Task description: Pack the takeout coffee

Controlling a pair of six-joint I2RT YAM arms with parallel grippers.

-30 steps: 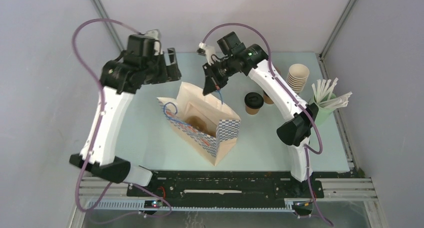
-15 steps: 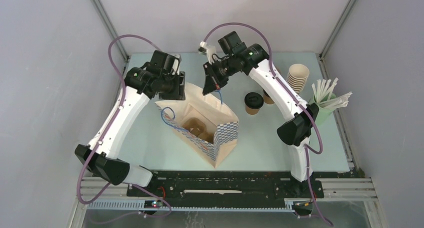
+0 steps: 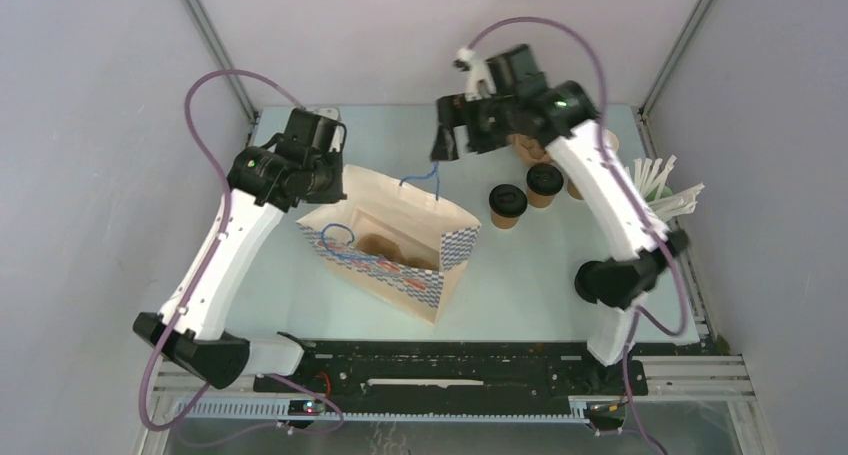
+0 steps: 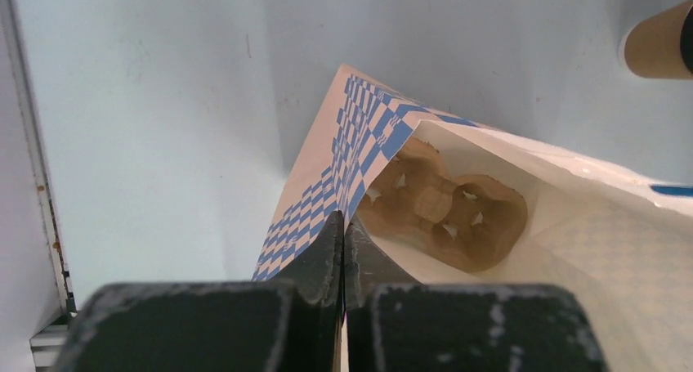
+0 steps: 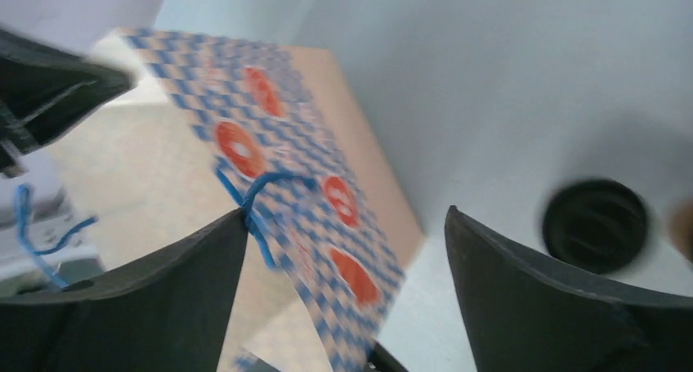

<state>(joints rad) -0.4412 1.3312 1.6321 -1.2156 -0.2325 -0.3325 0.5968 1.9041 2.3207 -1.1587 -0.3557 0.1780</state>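
Two items: lidded cup (image 3: 508,204) and second lidded cup (image 3: 544,183), near right gripper (image 5: 345,225), splayed wide; left gripper (image 4: 342,233) clamping paper bag (image 3: 390,280) rim.

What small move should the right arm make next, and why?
Probably swing the open, empty right gripper to the nearer lidded cup: it stands outside the paper bag, whose rim the left gripper pinches, and the cup carrier inside is empty.
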